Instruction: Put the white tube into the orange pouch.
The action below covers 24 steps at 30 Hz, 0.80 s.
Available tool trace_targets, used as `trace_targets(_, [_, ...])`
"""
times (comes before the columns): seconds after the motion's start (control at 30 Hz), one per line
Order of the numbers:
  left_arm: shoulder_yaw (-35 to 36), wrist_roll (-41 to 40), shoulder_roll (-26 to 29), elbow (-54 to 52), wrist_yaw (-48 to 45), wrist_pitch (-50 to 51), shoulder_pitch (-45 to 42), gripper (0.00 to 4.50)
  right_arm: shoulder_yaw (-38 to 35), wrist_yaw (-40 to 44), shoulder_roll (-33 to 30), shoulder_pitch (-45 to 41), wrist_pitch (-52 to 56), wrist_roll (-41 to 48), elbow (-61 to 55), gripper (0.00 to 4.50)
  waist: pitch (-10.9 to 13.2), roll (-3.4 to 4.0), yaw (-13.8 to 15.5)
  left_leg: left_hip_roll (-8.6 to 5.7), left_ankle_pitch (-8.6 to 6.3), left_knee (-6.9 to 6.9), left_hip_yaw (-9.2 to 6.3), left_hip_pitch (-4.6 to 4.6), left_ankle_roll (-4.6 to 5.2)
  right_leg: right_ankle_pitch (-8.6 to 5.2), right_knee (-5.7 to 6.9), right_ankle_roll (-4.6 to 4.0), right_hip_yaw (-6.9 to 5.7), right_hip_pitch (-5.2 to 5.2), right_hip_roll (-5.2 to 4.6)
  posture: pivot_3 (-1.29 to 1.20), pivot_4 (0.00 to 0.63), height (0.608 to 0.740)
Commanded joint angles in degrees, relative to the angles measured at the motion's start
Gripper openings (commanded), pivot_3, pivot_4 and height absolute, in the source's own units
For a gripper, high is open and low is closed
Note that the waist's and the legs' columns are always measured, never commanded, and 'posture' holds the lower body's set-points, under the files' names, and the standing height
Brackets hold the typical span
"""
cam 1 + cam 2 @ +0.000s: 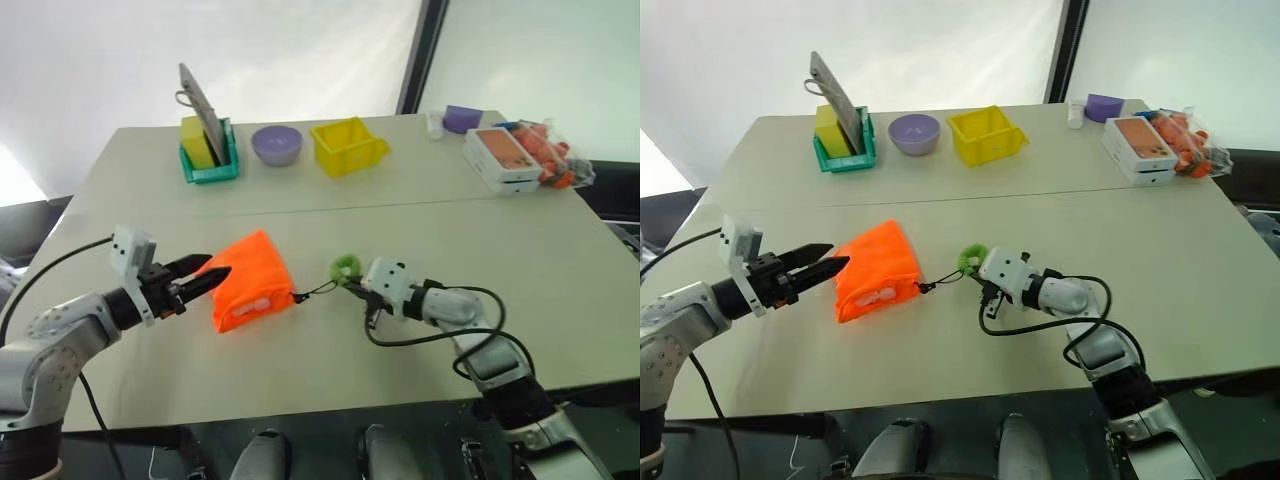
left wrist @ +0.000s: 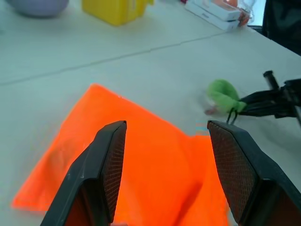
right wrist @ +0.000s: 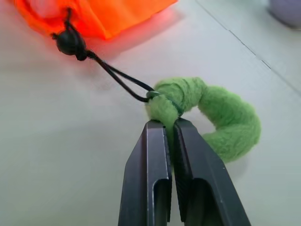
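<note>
Orange pouch (image 1: 252, 281): flat on table (image 1: 420, 215), white tube (image 1: 258, 303) inside mouth. Right hand (image 3: 170, 126): pinching green ring (image 3: 207, 113), likely tightening cord. Left hand (image 2: 164, 155): wide, empty, hovering by pouch.

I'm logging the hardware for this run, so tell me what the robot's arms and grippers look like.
Both arms are silver-grey metal with black joints and loose black cables. Each wrist carries a white boxy camera housing. The left gripper and right gripper each have two slim black tapering fingers with finely textured inner pads.
</note>
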Motion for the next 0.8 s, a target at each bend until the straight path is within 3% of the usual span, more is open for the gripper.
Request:
trace_targets(0.03, [-3.61, 0.64, 1.36, 1.26, -4.43, -1.21, -3.55, 4.30, -3.86, 0.12, -0.91, 1.38, 4.69, 4.65, -8.28, 0.00, 0.00, -0.01, -0.51, 0.01, 0.00, 0.00, 0.01, 0.00, 0.00, 0.00, 0.00, 0.00, -0.01, -0.01, 0.01, 0.00, 0.150, 0.740])
trace_targets(0.07, [-5.37, 2.13, 1.51, 2.20, -5.27, -2.23, -5.09, 4.47, -4.25, -0.11, -1.02, 1.77, 5.60, 5.13, -9.18, 0.00, 0.00, 0.00, -0.54, 0.03, 0.00, 0.00, 0.05, 0.01, 0.00, 0.01, 0.00, -0.02, 0.00, -0.03, 0.01, 0.00, 0.150, 0.740])
trace_targets(0.43, [-24.46, 19.09, 2.37, 17.08, -21.14, -17.03, -19.70, 4.47, -2.64, -3.00, 0.35, 0.39, 8.76, 5.26, -10.18, 0.00, 0.03, -0.01, -0.18, 0.01, 0.00, -0.01, 0.06, -0.09, 0.01, 0.02, -0.07, -0.03, -0.05, -0.06, 0.00, 0.00, 0.150, 0.740])
trace_targets(0.6, [-24.13, 21.82, 1.17, 22.37, -22.45, -21.59, -21.51, 4.47, -6.89, -4.60, 4.63, 0.67, 15.26, 13.29, -11.83, 0.00, 0.03, 0.00, -0.25, 0.03, 0.00, -0.03, 0.03, -0.08, 0.02, 0.02, -0.04, -0.02, -0.05, -0.07, 0.01, 0.00, 0.150, 0.740])
trace_targets(0.8, [-22.21, 21.76, 1.04, 22.54, -21.87, -22.33, -18.94, 4.47, -9.80, -4.51, 5.05, 1.89, 18.43, 19.10, -14.03, 0.00, 0.05, 0.02, -0.16, 0.02, 0.00, -0.04, 0.01, -0.09, 0.02, 0.11, -0.03, 0.23, -0.04, -0.05, 0.00, 0.00, 0.150, 0.740])
